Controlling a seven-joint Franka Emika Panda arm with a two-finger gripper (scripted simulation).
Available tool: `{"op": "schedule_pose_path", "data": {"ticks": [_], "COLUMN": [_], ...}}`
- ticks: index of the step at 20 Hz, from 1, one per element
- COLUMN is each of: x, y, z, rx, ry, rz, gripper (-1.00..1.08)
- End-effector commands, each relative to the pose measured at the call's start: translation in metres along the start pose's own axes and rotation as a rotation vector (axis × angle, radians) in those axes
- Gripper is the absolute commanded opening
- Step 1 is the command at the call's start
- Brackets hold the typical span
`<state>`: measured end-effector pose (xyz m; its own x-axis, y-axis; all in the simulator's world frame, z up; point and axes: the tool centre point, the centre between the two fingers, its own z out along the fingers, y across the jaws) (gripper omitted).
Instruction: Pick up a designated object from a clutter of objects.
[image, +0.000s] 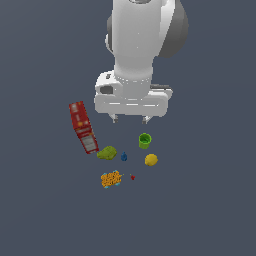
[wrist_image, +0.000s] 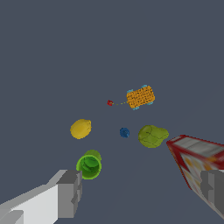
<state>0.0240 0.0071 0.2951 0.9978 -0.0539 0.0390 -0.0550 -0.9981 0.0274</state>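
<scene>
The designated object, a plain yellow lemon (image: 151, 160) (wrist_image: 81, 129), lies on the grey floor just beyond the green cup (image: 145, 141) (wrist_image: 89, 165). My gripper (image: 130, 120) (wrist_image: 142, 192) hangs above the clutter, open and empty, well short of the lemon. One grey finger (wrist_image: 70, 192) shows beside the cup, the other (wrist_image: 214, 188) in front of the long red box (image: 82, 127) (wrist_image: 197, 162). The rest of the clutter is an olive-green lump (image: 107, 153) (wrist_image: 152, 136), a tiny blue piece (image: 124, 157) (wrist_image: 124, 132), an orange speckled lump (image: 111, 178) (wrist_image: 140, 96) and a tiny red piece (image: 132, 176) (wrist_image: 110, 103).
The white arm body (image: 135, 60) fills the upper middle of the exterior view. All the items sit close together on a plain dark grey floor (image: 210, 200).
</scene>
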Motion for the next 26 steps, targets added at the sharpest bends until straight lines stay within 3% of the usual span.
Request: {"op": "schedule_pose_path", "data": {"ticks": [1, 15, 26], "x": [0.004, 0.008, -0.001], "y": [-0.01, -0.087, -0.11], "z": [0.02, 0.167, 0.214], "rx": [0.001, 0.018, 0.025], "ry": [-0.004, -0.03, -0.041], "rz": [0.011, 0.101, 0.131], "gripper": [1.0, 1.0, 1.0]}}
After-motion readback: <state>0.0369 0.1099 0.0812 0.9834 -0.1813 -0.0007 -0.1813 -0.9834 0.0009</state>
